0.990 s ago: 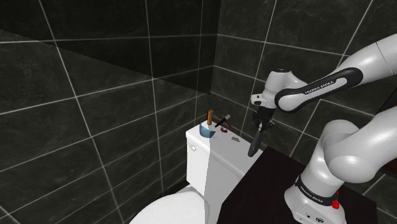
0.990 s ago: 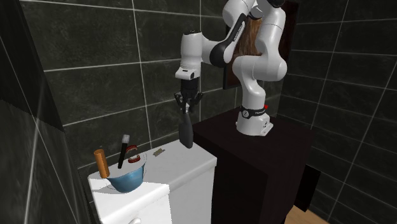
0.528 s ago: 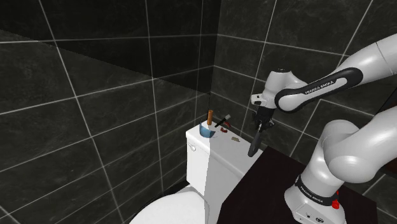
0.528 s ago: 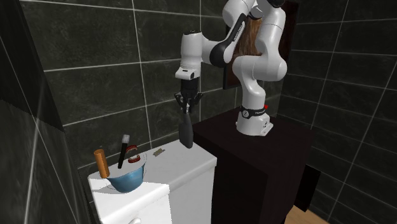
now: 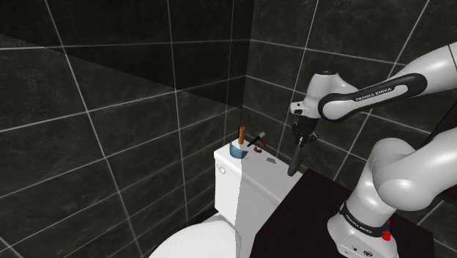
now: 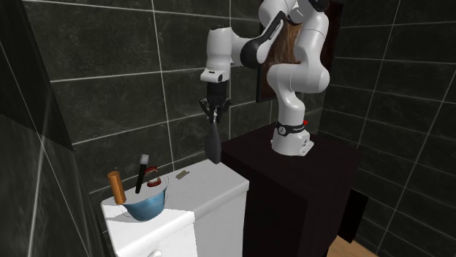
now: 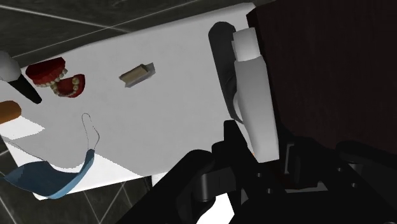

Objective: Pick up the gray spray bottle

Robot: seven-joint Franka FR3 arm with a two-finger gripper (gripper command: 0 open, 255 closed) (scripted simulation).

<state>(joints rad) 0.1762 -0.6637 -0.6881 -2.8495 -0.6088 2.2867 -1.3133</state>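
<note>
The gray spray bottle (image 5: pixel 294 160) hangs upright by its head from my gripper (image 5: pixel 301 138), which is shut on it. Its base floats a little above the near end of the white toilet tank lid (image 5: pixel 253 162), beside the dark stand. In the second exterior view the bottle (image 6: pixel 214 148) dangles under the gripper (image 6: pixel 214 117), clear of the lid (image 6: pixel 207 183). In the wrist view the bottle (image 7: pixel 256 102) runs away from the gripper (image 7: pixel 251 168), clasped between the black fingers.
A blue face mask with a brown-handled brush (image 6: pixel 115 186) and a black tool stands at the lid's far end. Red dentures (image 7: pixel 58 77) and a small tan block (image 7: pixel 136 74) lie on the lid. Dark tiled walls close behind. The stand's top (image 6: pixel 307 168) adjoins the tank.
The gripper has risen a little with the bottle, so the bottle's base now hangs higher above the tank lid. Nothing on the lid has moved.
</note>
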